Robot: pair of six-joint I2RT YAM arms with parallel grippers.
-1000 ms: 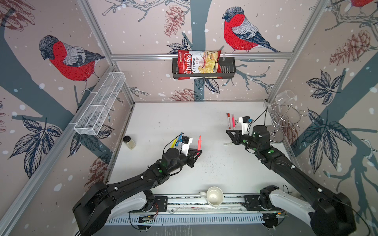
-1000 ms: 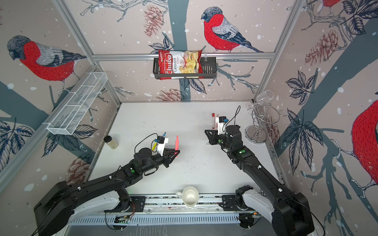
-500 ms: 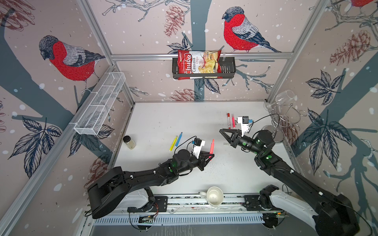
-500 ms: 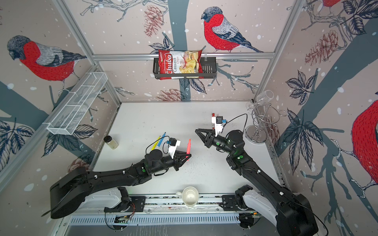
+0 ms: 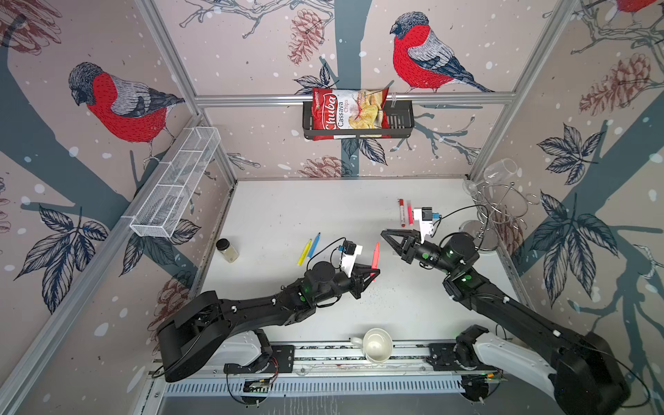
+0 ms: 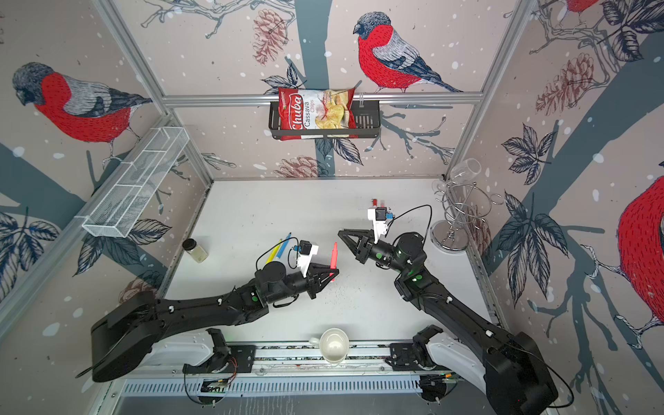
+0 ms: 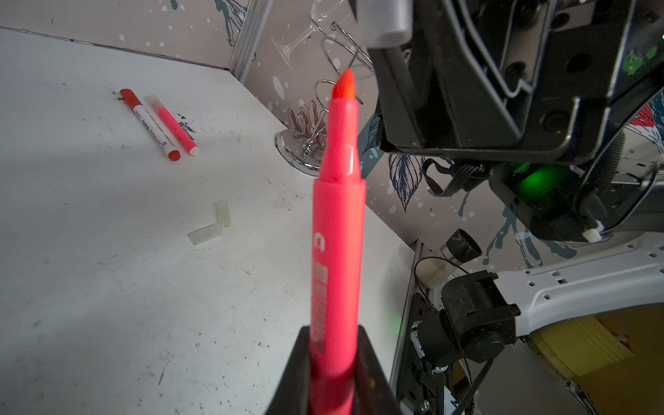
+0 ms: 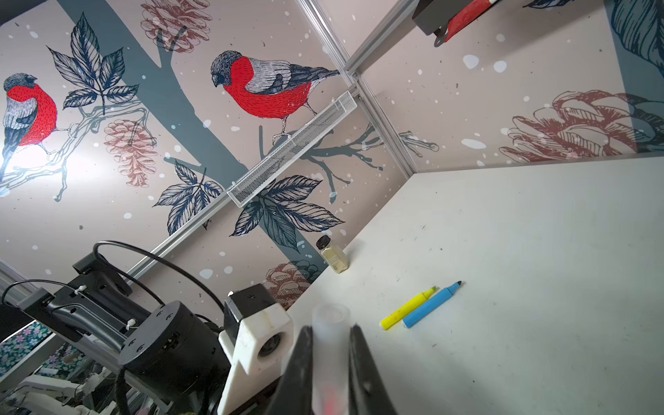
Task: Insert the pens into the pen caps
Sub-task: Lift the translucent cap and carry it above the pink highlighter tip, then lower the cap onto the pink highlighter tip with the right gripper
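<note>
My left gripper (image 5: 373, 275) (image 7: 332, 334) is shut on a pink-red pen (image 5: 375, 256) (image 7: 337, 233), held upright with its bare tip up. My right gripper (image 5: 385, 234) (image 8: 330, 334) is shut on a translucent pen cap (image 8: 330, 345) and points left, its tip a little above and to the right of the pen's tip. That cap (image 7: 384, 21) shows beside the pen tip in the left wrist view. Two loose whitish caps (image 7: 204, 235) lie on the table. Yellow (image 5: 304, 252) and blue (image 5: 313, 245) uncapped pens lie together left of the left gripper. Two capped pens (image 5: 401, 212) lie at the back right.
A small jar (image 5: 227, 250) stands at the table's left edge. A white cup (image 5: 375, 345) sits on the front rail. A wire glass rack (image 5: 496, 208) with a wine glass fills the back right corner. A mesh basket (image 5: 176, 183) hangs on the left wall.
The left gripper carried the pink-red pen rightward toward the middle. The right gripper swung up and left with the cap, closing most of the gap to the pen.
</note>
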